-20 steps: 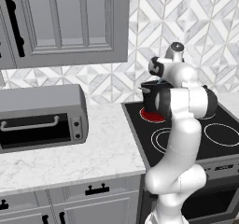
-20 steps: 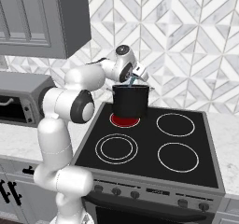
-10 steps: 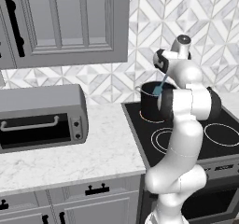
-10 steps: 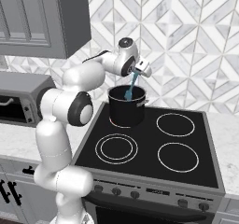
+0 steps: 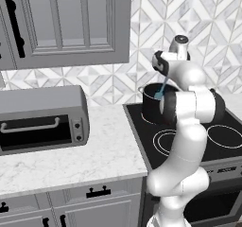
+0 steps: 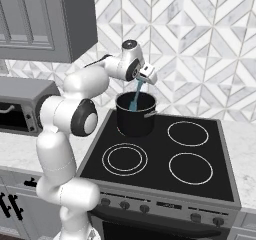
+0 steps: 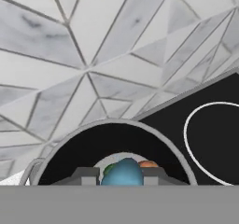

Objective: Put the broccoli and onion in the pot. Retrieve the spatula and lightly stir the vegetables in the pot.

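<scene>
1. The pincer (image 6: 146, 77) was clamped on the top end of the spatula (image 6: 134, 97) handle, held just above the pot (image 6: 135, 115).
2. In the hand view, the two dark fingertips (image 7: 86, 175) sat tight on either side of the light-blue spatula (image 7: 122, 173), looking straight down the handle into the pot (image 7: 60, 149).
3. The spatula hung steeply from the pincer, slanting toward 7 o'clock in the right base view, with its blade end down inside the pot opening. Likely held from the top so the blade could reach the bottom without the hand entering.
4. Just past the spatula in the hand view, the broccoli (image 7: 110, 168) peeked out at 11 o'clock and the onion (image 7: 148, 164) at 1 o'clock, both on the pot floor. I could not tell whether the blade touched either.
5. Both vegetables were in the pot, so the loading part looked done; the step in hand read as the stir.
6. The pot stood on the back left burner of the stove (image 6: 165, 156), near the tiled wall (image 6: 200, 44).
7. In the left base view, the pincer (image 5: 165, 77) sat over the pot (image 5: 152, 104) with the spatula (image 5: 160, 91) dropping toward 7 o'clock.
8. The desk (image 5: 71, 150) at 9 o'clock of the stove carried a toaster oven (image 5: 42, 119), well apart from the pot.
9. Risk: a wide sweep could knock the pot wall, so small circles seemed safest.
</scene>
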